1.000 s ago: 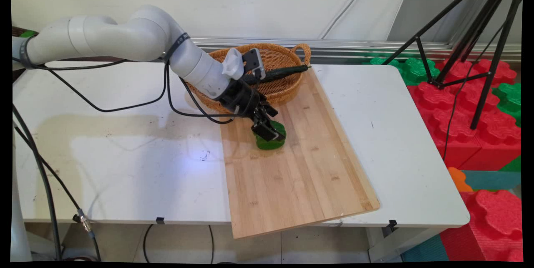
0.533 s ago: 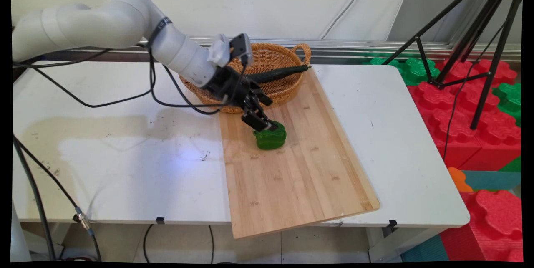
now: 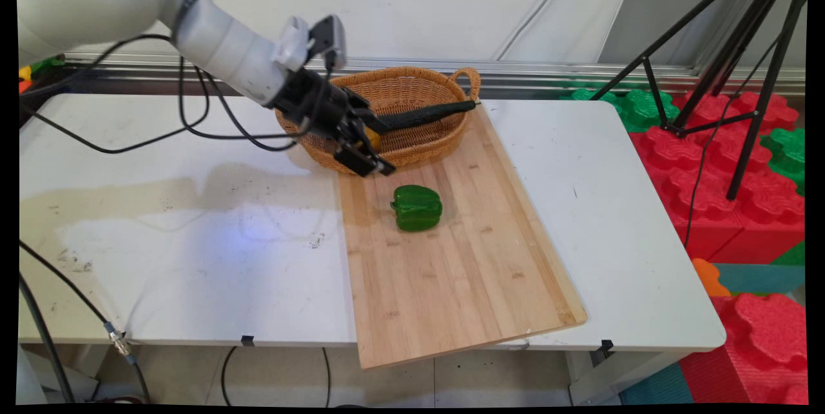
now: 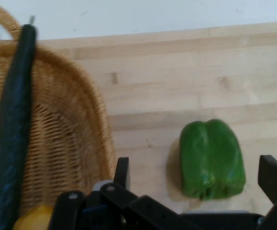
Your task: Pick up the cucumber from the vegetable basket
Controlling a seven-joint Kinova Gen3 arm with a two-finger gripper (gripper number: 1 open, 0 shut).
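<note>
My claw (image 3: 372, 166) hangs in the air over the far left corner of the wooden board (image 3: 451, 272). Its two fingers are spread wide with nothing between them, so I am carrying nothing and touching nothing. The green bell pepper (image 3: 417, 207) lies on its side on the board's far half, closer to the board's left edge than its right. It sits free on the wood, clear of my fingers and a little nearer the board's middle than they are. Through the hand view I look down on that pepper (image 4: 210, 160) framed between my two fingers (image 4: 121, 172), with bare board all round it and only its own shadow at its side. The woven basket (image 3: 425, 146) stands at the board's far end, and its near wall is just beside my claw, though I cannot tell whether a finger brushes the wicker. A long dark green vegetable (image 3: 425, 114) lies aslant in the basket, its tip resting on the rim on the side toward the board's far right corner. A small yellow thing (image 3: 372, 138) sits low in the basket, partly hidden behind my linkage, and I cannot say what it is. The board itself lies on the white tabletop (image 3: 193, 240), with its near end jutting past the tabletop's edge. The board's near half carries nothing.
</note>
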